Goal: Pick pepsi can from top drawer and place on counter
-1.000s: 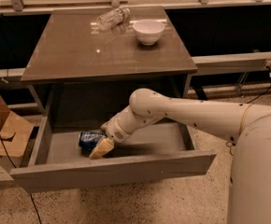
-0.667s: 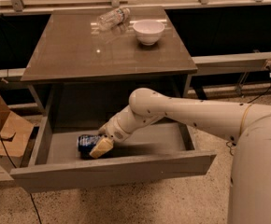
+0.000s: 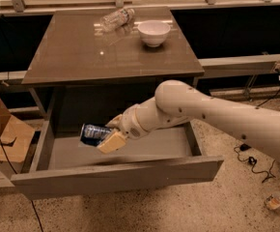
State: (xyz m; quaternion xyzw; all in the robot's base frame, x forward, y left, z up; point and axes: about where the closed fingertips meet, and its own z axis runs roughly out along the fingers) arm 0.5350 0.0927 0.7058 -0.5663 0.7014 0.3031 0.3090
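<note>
Right, the gripper (image 3: 105, 138) is hanging over the left part of the open top drawer (image 3: 116, 176), and it is gripping the pepsi can (image 3: 94, 133). The tan fingers (image 3: 113, 142) are closing tight around the can's right end, with the can lying on its side and pointing away to the left. The can is sitting in the grip above the drawer's light grey inside, and a dark shadow is lying on the drawer floor beneath it. The white arm (image 3: 212, 115) is reaching in from the right, over the drawer's right wall. Behind and above, the counter (image 3: 91, 57) is carrying a white bowl (image 3: 153, 32) and a clear plastic bottle (image 3: 117, 18) lying near its far edge, well apart from the can. A cardboard box (image 3: 7, 141) is standing on the floor just left of the drawer.
</note>
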